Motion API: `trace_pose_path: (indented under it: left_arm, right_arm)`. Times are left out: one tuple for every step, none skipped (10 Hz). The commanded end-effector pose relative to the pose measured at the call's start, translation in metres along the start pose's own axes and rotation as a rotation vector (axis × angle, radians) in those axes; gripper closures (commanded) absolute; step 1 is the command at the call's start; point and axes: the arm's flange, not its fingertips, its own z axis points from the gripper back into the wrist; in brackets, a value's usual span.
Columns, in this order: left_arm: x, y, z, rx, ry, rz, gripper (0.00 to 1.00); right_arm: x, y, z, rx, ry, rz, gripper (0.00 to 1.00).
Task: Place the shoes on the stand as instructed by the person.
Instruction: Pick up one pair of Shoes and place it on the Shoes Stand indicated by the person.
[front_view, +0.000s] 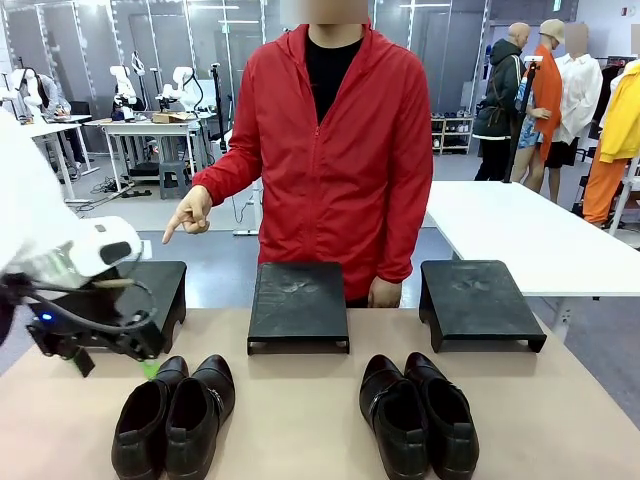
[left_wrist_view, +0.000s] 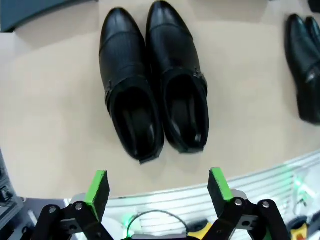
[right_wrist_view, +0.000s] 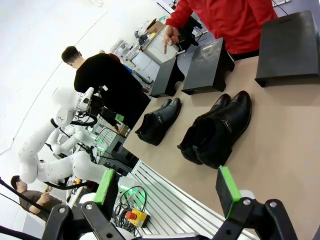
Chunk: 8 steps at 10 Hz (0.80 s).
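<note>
Facing the left pair of shoes (left_wrist_view: 152, 85) on the surface (left_wrist_view: 50, 115), our left fingers (left_wrist_view: 98, 187) stand wide apart and empty. The pair lies straight ahead of them, heels nearest, toes away, long axis running out from the gap. The person's hand (front_view: 190, 212) points, as far as we can judge, toward the left stand (front_view: 170, 290). Our right fingers (right_wrist_view: 227, 186), also spread and empty, look at the other pair (right_wrist_view: 215, 132), so the left arm (front_view: 60, 255) seems the nearer.

Shoes (left_wrist_view: 175, 75): black leather, glossy, smooth. Table (front_view: 300, 410): matt beige, smooth. Stands (front_view: 298, 300): matt black, tops scuffed grey. Jacket (front_view: 340, 150): red cloth, slight sheen. Left claw (left_wrist_view: 159, 180): black plastic, green matt pads (left_wrist_view: 98, 187).
</note>
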Motion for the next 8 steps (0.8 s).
trace_pose_path:
  left_arm:
    - [-0.026,0.007,-0.055,0.042,-0.042,0.092,0.00]
    - [-0.031,0.010,-0.068,0.061,-0.049,0.117,0.00]
    - [-0.036,0.010,-0.078,0.048,-0.051,0.123,0.00]
    - [-0.040,0.013,-0.087,0.022,-0.067,0.148,0.00]
    - [-0.041,0.014,-0.094,0.009,-0.077,0.192,0.00]
    - [-0.046,0.018,-0.104,-0.007,-0.046,0.241,0.00]
    - [-0.050,0.018,-0.112,0.007,-0.037,0.247,0.00]
    - [-0.054,0.020,-0.120,0.006,-0.035,0.258,0.00]
  right_arm:
    - [0.001,0.001,0.001,0.006,-0.011,0.022,0.00]
    - [0.001,0.001,0.001,0.006,-0.011,0.022,0.00]
    - [0.001,0.001,0.001,0.006,-0.011,0.022,0.00]
    - [0.001,0.001,0.001,0.006,-0.011,0.022,0.00]
    - [0.001,0.001,0.001,0.006,-0.011,0.022,0.00]
    - [0.001,0.001,0.001,0.006,-0.011,0.022,0.00]
    - [0.001,0.001,0.001,0.006,-0.011,0.022,0.00]
    - [0.001,0.001,0.001,0.006,-0.011,0.022,0.00]
